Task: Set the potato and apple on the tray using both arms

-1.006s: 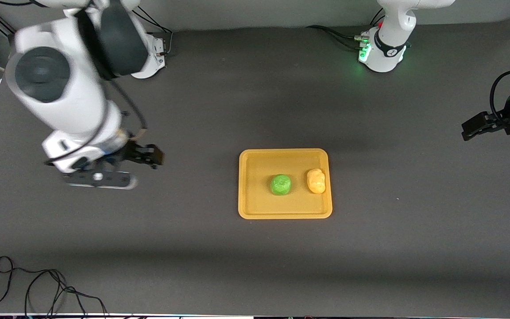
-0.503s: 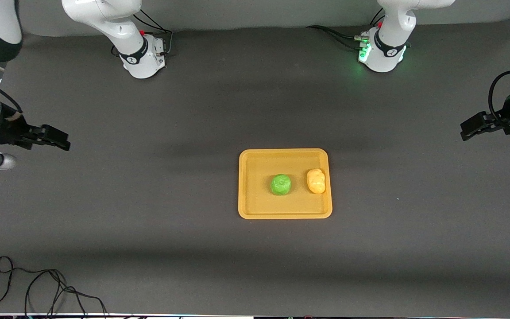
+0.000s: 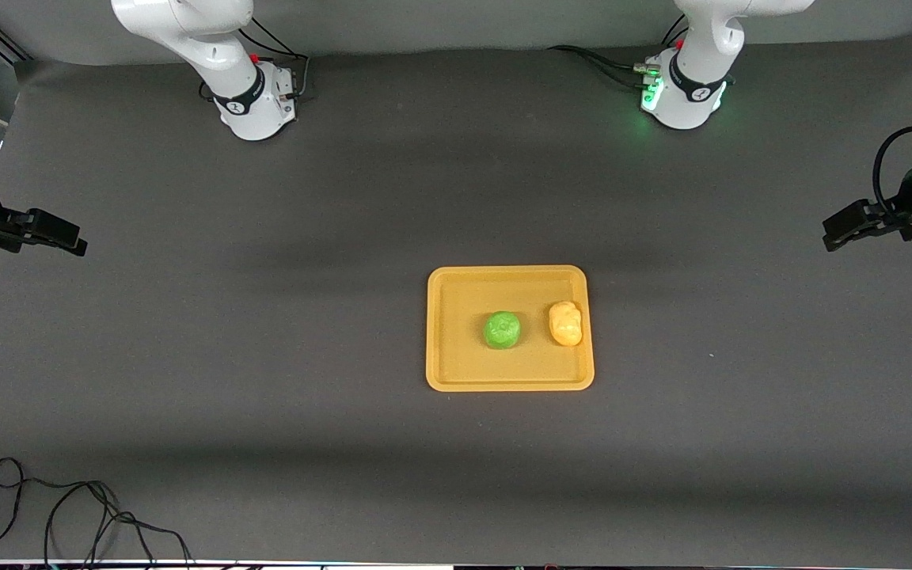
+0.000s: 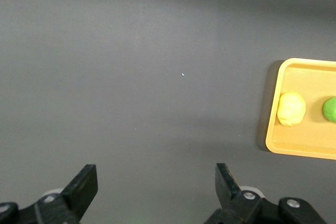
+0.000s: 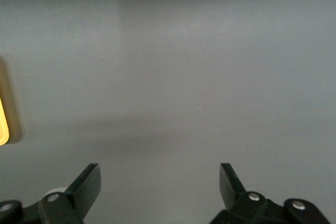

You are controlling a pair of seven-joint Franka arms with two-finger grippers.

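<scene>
Both fruits already lay in the tray (image 3: 510, 380): the apple (image 3: 502, 329) near its middle, the potato (image 3: 565, 323) just beside it at three o'clock in the front view, close to the rim toward the left arm's end, long axis running roughly twelve to six. The left gripper (image 3: 842, 229) hung over bare table well apart from the tray, empty, fingers spread wide; the right gripper (image 3: 56, 236) likewise, released, over the right arm's end. Judged from this, nothing remained to carry. A loose cable (image 3: 68, 514) lay near the front camera's edge.
</scene>
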